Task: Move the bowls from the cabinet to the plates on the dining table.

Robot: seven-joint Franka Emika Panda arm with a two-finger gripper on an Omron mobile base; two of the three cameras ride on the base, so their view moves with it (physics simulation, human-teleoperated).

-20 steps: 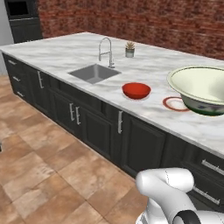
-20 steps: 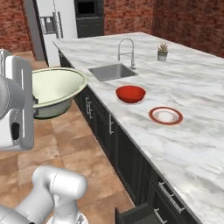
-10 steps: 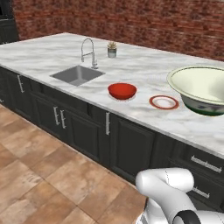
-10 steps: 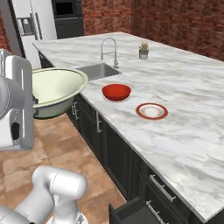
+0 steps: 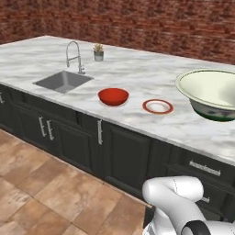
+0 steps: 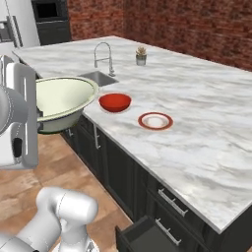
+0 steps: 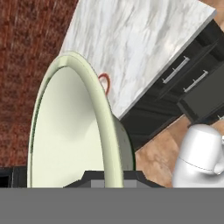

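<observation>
The gripper is pinched tight on the rim of the cream-white bowl, one dark finger tip on each side of the rim at the bottom of the hand view. The bowl is carried in the air, mouth up and slightly tilted, in front of the dining table's near edge; its pale inside, green markings and dark foot are seen in the left base view, and its pale inside also in the right base view.

On the dining table, a marble-topped island over black doors, the red bowl is set on a pale plate whose rim just shows beneath it. Just beside it lies the red-orange plate, bare, with a pale centre. The plate is also glimpsed behind the held bowl's rim in the hand view.

Farther along the top a sink with a silver faucet is sunk in, and a small potted plant stands beyond it. A brick wall backs the scene. An open drawer is seen low in the island's front.
</observation>
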